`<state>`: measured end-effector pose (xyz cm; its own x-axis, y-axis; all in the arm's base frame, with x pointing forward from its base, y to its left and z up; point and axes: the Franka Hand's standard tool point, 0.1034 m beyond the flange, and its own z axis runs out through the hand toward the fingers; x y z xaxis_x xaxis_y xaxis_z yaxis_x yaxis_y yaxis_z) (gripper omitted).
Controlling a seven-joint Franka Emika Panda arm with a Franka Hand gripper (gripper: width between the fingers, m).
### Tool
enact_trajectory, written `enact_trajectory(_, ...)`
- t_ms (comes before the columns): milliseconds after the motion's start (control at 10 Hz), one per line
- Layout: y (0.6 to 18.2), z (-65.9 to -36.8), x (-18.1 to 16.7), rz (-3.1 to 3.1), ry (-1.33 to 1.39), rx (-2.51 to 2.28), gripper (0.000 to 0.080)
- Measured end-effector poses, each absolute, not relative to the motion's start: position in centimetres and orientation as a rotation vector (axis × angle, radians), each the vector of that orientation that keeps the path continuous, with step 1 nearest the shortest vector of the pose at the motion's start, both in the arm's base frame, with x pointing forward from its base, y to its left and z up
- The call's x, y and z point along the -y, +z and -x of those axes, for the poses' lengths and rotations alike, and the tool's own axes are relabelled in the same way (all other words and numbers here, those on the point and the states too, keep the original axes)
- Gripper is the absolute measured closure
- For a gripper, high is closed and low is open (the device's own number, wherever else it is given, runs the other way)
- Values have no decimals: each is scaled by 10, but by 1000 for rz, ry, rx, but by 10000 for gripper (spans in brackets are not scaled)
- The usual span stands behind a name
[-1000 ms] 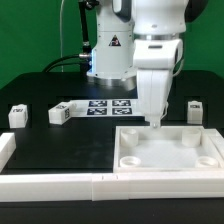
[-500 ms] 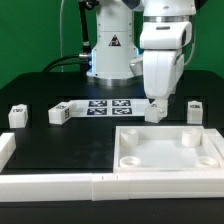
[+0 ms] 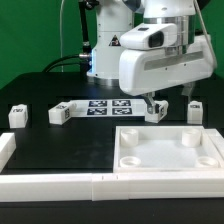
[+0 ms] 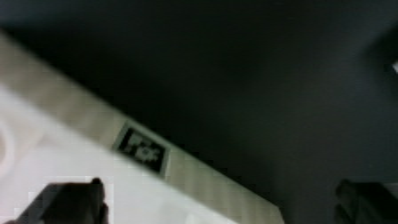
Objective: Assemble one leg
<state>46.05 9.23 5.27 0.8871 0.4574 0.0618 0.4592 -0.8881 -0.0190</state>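
Small white legs with tags stand on the black table: two at the exterior view's left (image 3: 17, 115) (image 3: 59, 113) and one at its right (image 3: 194, 110). Another leg (image 3: 156, 114) seems to stand just behind the tray's far wall, under my fingertips; I cannot tell if they touch it. My gripper (image 3: 156, 105) hangs above that spot. In the wrist view the gripper (image 4: 217, 205) is open, with its dark fingers (image 4: 71, 200) far apart and nothing held. Between them lies the white tray's wall (image 4: 71, 120), which carries a tag (image 4: 143, 150).
The large white tray with round corner sockets (image 3: 170, 160) lies at the front right. The marker board (image 3: 105, 106) lies behind it near the robot base. White border rails run along the front (image 3: 60, 183) and the left corner (image 3: 6, 147).
The gripper has risen from the tray's far wall, and the wrist has turned, so its white body now fills the upper right of the exterior view.
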Motion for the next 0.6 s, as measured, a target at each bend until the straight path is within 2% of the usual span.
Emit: enact_trajectory(600, 48, -436, -139, 3027, -8, -355, 150)
